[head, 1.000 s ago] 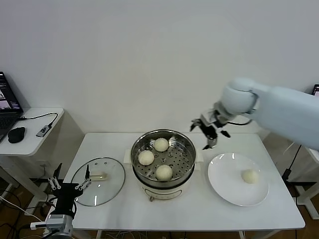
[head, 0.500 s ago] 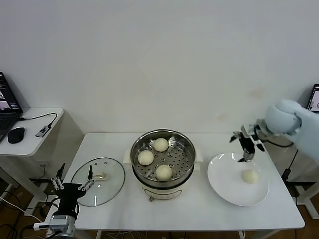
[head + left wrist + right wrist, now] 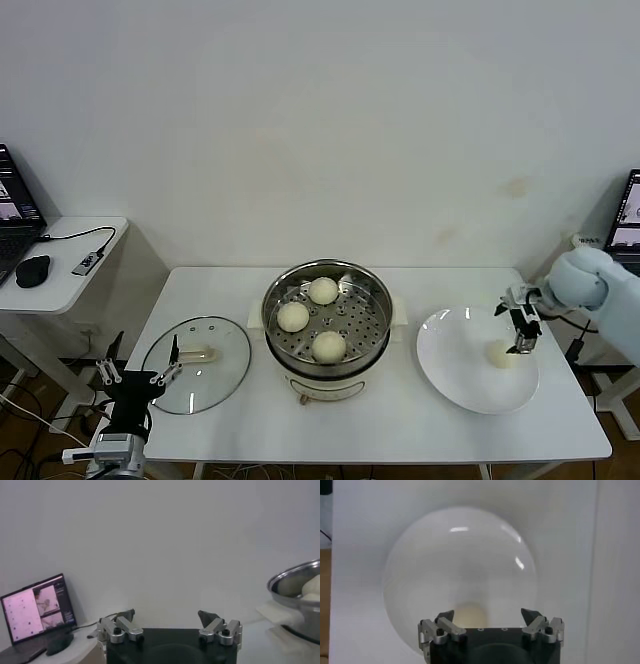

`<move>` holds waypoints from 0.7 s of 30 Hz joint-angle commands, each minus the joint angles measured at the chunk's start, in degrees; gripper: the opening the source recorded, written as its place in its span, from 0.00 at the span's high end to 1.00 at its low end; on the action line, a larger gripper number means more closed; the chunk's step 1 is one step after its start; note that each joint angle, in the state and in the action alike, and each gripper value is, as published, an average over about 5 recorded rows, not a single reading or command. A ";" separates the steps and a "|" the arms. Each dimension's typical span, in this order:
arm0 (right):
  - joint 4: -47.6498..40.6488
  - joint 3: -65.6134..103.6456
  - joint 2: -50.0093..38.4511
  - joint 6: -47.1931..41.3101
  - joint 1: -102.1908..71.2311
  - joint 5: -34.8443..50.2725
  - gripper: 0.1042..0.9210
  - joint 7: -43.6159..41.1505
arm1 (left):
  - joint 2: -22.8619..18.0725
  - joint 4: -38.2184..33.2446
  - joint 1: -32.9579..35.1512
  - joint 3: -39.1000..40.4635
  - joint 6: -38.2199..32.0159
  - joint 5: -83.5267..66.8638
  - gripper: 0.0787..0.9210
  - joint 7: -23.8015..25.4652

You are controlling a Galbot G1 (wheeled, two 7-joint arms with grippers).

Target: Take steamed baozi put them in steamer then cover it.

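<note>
The steamer (image 3: 326, 322) stands mid-table, uncovered, with three steamed baozi (image 3: 322, 290) on its perforated tray. A fourth baozi (image 3: 500, 353) lies on a white plate (image 3: 458, 372) to the right. My right gripper (image 3: 520, 335) hangs open just over that baozi, slightly to its right. In the right wrist view the baozi (image 3: 468, 614) shows between the open right gripper (image 3: 487, 615), half hidden by the gripper body. The cover (image 3: 197, 365), a glass lid, lies flat left of the steamer. My left gripper (image 3: 135, 384) waits open at the table's front-left corner, beside the lid.
A low side table (image 3: 62, 270) with a laptop, a mouse and a cable stands at the far left. Another screen (image 3: 628, 212) shows at the right edge. The left wrist view shows the steamer's rim (image 3: 298, 579) and a laptop (image 3: 40, 611).
My right arm has swung from beside the steamer's right rim rightward and down to the plate, ending over the last baozi. The left arm has barely shifted.
</note>
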 commanded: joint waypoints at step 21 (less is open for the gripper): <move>-12.34 8.98 9.20 1.83 -9.88 -9.96 0.17 2.62 | -0.55 1.02 -0.40 -0.04 -0.15 -0.08 0.12 -0.02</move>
